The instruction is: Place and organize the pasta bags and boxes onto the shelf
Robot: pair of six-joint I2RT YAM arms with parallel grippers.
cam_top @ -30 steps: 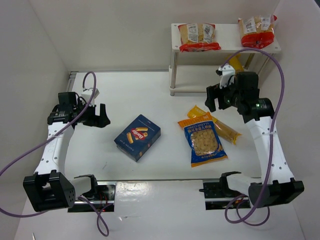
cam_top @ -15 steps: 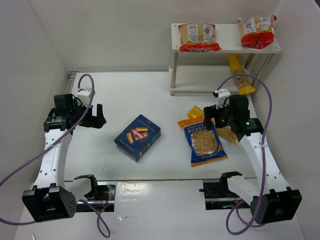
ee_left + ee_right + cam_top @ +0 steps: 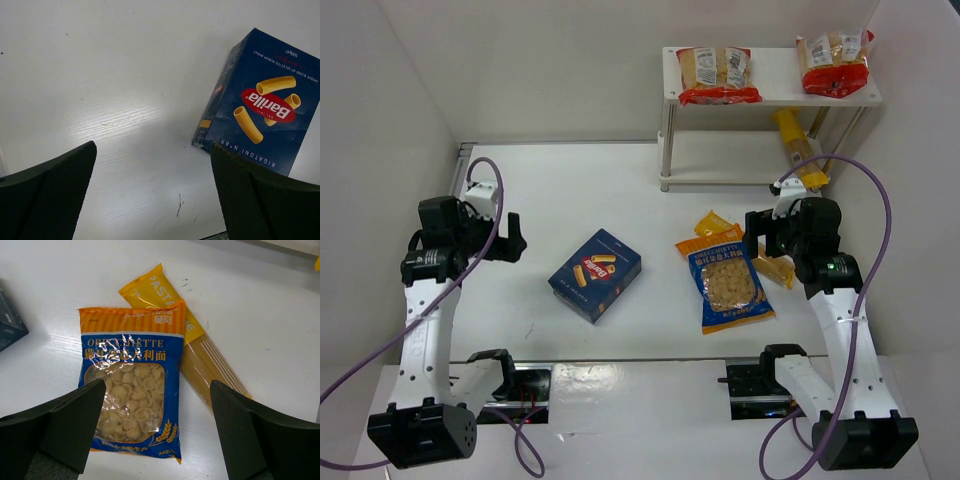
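A blue orecchiette bag (image 3: 728, 285) (image 3: 129, 395) lies flat on the table, overlapping a yellow spaghetti pack (image 3: 765, 258) (image 3: 200, 357). My right gripper (image 3: 770, 232) (image 3: 157, 432) hangs open above them, holding nothing. A blue Barilla rigatoni box (image 3: 595, 274) (image 3: 260, 107) lies mid-table. My left gripper (image 3: 510, 240) (image 3: 152, 192) is open to the left of the box, empty. Two red-trimmed pasta bags (image 3: 718, 73) (image 3: 835, 60) lie on the white shelf's (image 3: 770, 95) top. Another yellow pack (image 3: 797, 150) leans under the shelf.
White walls close in the table on the left, back and right. The shelf's legs (image 3: 666, 145) stand at the back right. Purple cables (image 3: 860, 180) loop off both arms.
The right arm has pulled back from the shelf and lowered over the orecchiette bag. A yellow pack still shows under the shelf. The left arm has drawn back toward the left wall.
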